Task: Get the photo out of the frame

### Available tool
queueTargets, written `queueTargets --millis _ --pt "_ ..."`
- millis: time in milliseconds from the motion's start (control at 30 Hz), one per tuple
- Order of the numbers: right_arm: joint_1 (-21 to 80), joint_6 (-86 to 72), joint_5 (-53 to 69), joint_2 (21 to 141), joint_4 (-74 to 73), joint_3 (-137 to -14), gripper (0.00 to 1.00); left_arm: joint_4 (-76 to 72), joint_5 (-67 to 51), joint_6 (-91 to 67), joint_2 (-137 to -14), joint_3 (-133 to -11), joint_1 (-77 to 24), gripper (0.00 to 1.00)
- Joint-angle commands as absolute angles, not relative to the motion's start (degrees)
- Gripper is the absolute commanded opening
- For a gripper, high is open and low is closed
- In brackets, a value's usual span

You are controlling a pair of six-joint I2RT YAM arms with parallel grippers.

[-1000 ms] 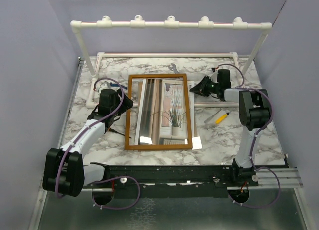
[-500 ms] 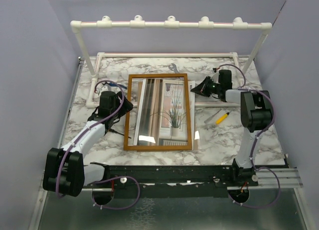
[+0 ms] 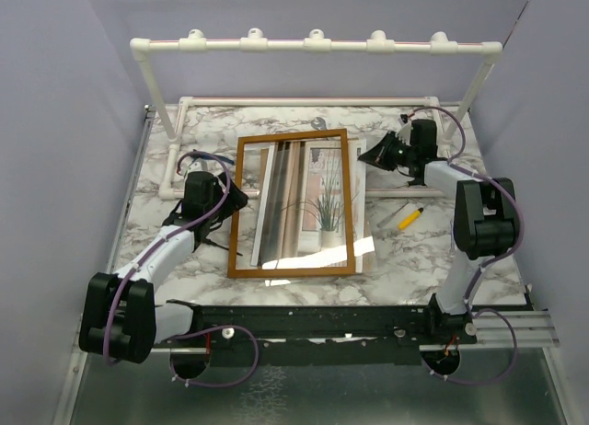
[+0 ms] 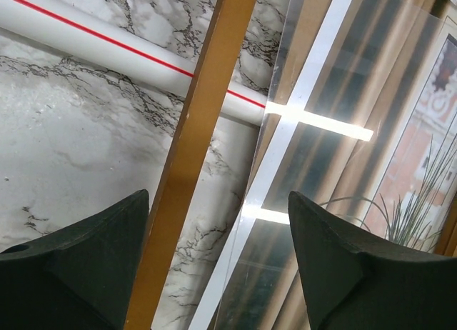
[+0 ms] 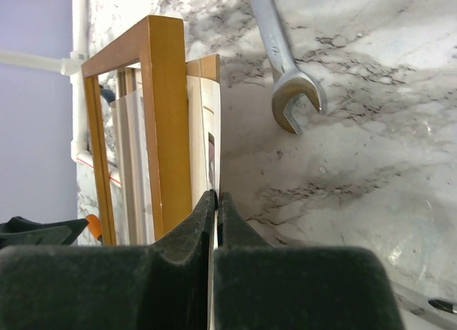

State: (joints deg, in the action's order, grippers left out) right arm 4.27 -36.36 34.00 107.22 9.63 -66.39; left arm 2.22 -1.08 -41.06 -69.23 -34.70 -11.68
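The frame (image 3: pixel 234 213), with a narrow orange-brown border, lies on the marble table, its right side raised. The photo (image 3: pixel 324 204), with curtains and a potted plant, shows through the glass and pokes out past the frame's right border. My right gripper (image 3: pixel 370 155) is shut on the photo's edge (image 5: pixel 213 137) at the frame's far right corner (image 5: pixel 164 116). My left gripper (image 3: pixel 236 197) is open and straddles the frame's left border (image 4: pixel 193 151). One finger (image 4: pixel 86 266) is outside the border and the other finger (image 4: pixel 357 273) is over the glass.
A white pipe rack (image 3: pixel 313 44) spans the back, and its base pipes (image 4: pixel 93 41) run along the table by the frame. A steel wrench (image 5: pixel 289 66) lies behind the frame's far right corner. A yellow marker (image 3: pixel 410 216) lies to the right.
My right gripper has moved up with the photo's edge. The photo has slid to the right behind the glass and now pokes out past the right border. The left arm has hardly moved.
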Motion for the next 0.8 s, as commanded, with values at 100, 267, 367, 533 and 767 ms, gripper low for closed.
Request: queueTargets --millis 100,267,367,533,767 --pt "3.8 -35.7 32.6 105.4 8.8 -67.2 0.01 1.1 -3.4 -40.4 -67.7 -34.9 -14.2 0.79" --pt "3.9 -35.7 31.5 106.7 9.0 -66.6 0.05 1.8 -0.4 -40.3 -66.9 -36.6 -19.4 0.8" --pt "3.8 -36.2 30.2 108.2 10.1 -65.9 0.09 2.6 2.4 -40.2 -67.8 -37.9 -22.1 0.8" --pt "3.7 -37.4 32.2 111.0 13.9 -65.6 0.14 3.1 3.2 -40.3 -68.3 -38.0 -23.0 0.8" --pt "2.4 -39.2 33.6 113.7 18.0 -64.2 0.16 4.3 4.3 -40.1 -67.1 -37.6 -23.0 0.8"
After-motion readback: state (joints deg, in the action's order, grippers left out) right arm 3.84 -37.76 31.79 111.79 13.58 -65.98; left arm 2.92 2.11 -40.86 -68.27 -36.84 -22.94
